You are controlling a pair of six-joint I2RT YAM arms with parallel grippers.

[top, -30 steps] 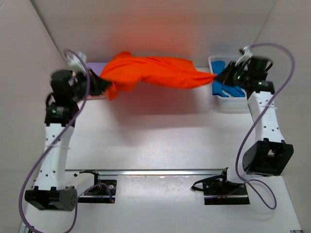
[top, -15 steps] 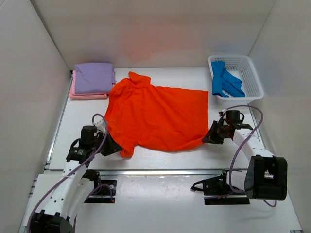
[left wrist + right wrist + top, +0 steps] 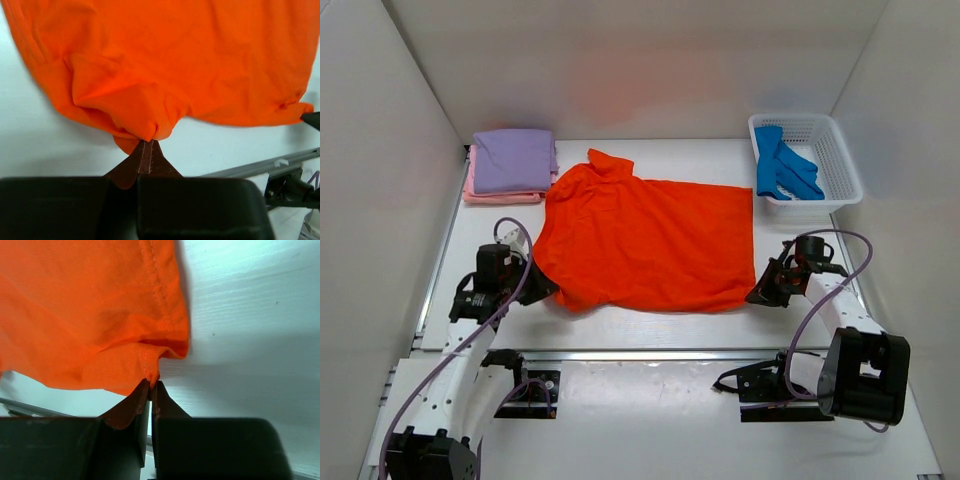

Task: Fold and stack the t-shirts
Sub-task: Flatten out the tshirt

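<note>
We see the bright orange-red soft t-shirt (image 3: 645,240) lying spread out flat in the middle of the white surface (image 3: 650,325). Our left gripper (image 3: 148,143) is pinched tight on the shirt's near left corner. Our right gripper (image 3: 150,384) is pinched tight on its near right corner. A folded lavender-purple t-shirt (image 3: 513,160) sits on top of a pink t-shirt (image 3: 502,197) at the far left. A blue t-shirt (image 3: 785,172) lies in the white plastic mesh basket (image 3: 842,160) at the far right.
</note>
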